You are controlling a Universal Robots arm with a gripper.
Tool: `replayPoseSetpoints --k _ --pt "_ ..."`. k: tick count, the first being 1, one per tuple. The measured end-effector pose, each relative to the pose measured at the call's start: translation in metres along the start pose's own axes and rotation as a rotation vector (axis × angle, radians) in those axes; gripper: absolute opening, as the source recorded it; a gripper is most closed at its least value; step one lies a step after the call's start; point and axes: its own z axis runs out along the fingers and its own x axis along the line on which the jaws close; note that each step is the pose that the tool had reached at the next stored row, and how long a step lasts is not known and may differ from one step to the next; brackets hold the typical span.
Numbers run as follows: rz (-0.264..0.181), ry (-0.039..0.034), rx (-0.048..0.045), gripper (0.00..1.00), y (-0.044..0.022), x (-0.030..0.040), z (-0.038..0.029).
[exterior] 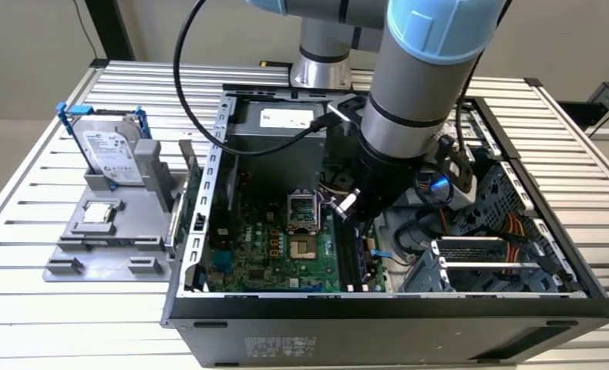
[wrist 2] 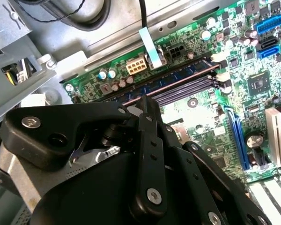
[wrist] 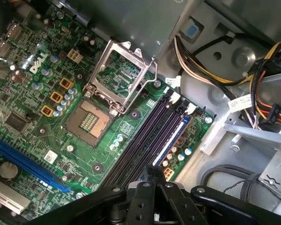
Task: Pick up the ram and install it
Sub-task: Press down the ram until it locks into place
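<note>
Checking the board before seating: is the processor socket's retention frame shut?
No, in the first wrist view the processor socket lies bare with its retention frame swung open.

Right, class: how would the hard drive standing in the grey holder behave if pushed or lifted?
The hard drive looks metal-cased and boxy: probably rigid, heavy for its size. Standing on edge, it would likely tip without the grey holder bracing it.

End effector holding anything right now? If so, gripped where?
Cannot tell. The end effector hangs just above the memory slots on the motherboard, and its own body hides any grip.
</note>
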Motion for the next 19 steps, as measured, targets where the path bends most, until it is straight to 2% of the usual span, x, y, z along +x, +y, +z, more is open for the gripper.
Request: replayPoseSetpoints --k 7,19 --pt "-0.071 0.0013 -0.0025 0.00 -0.0007 -0.0011 -0.0007" --pt "-0.233 0.0045 -0.0078 0.00 -0.0013 -0.0019 -0.0007"
